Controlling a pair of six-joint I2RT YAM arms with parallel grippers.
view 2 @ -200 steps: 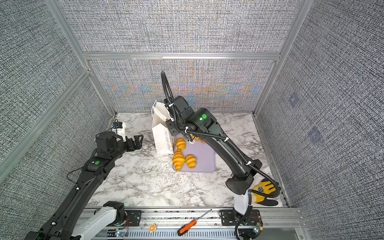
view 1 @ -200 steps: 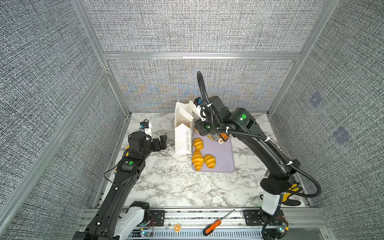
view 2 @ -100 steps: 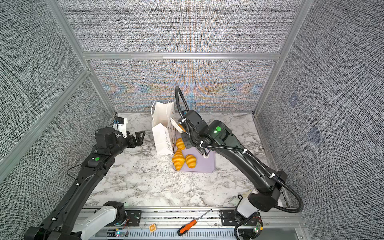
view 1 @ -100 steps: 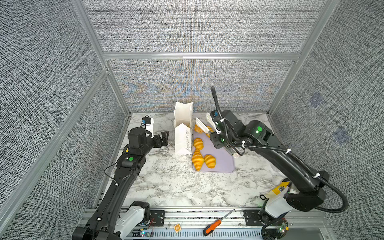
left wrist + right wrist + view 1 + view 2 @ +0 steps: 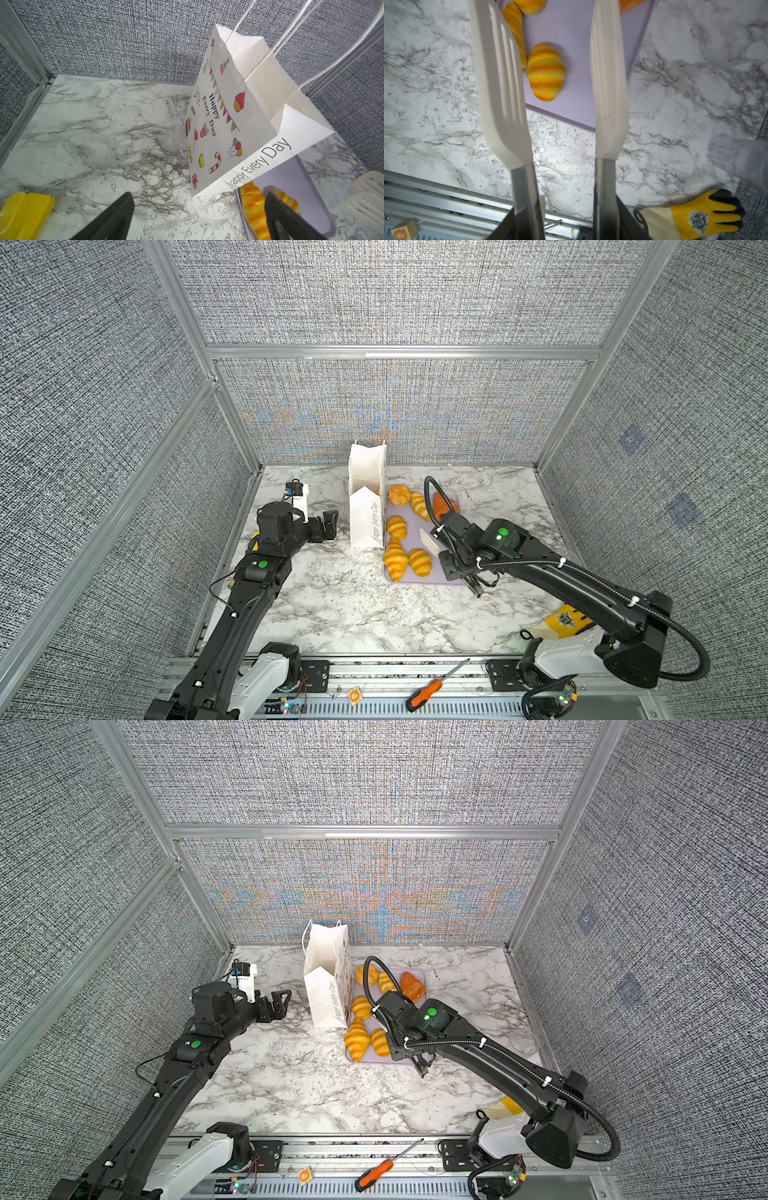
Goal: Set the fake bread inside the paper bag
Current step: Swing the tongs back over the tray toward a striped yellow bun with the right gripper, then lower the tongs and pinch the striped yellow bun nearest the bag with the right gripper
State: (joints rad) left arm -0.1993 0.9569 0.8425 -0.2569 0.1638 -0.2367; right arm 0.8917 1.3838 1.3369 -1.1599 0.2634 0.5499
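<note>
1. Top views are showing the left gripper (image 5: pixel 324 524) hanging over the marble tabletop (image 5: pixel 353 605), well left of the bag, with its fingers spread wide and gripping nothing.
2. The paper bag (image 5: pixel 365 514) is standing upright with its mouth open, just beside the left edge of the lilac tray (image 5: pixel 409 537). In the left wrist view it is showing its pictured broad face and the lettered narrow side.
3. Six pieces of fake bread (image 5: pixel 395 560) are lying on the tray, outside the bag. A bun, a croissant and a darker orange piece are lying along the far edge, and three croissants are lying nearer.
4. The right gripper (image 5: pixel 457 568) is hanging over the tray's near right corner, its fingers clamping the steel arms of white tongs (image 5: pixel 500 83). The tong blades are standing apart above one croissant.
5. A yellow glove (image 5: pixel 691 216) is lying beside the right arm's base.
</note>
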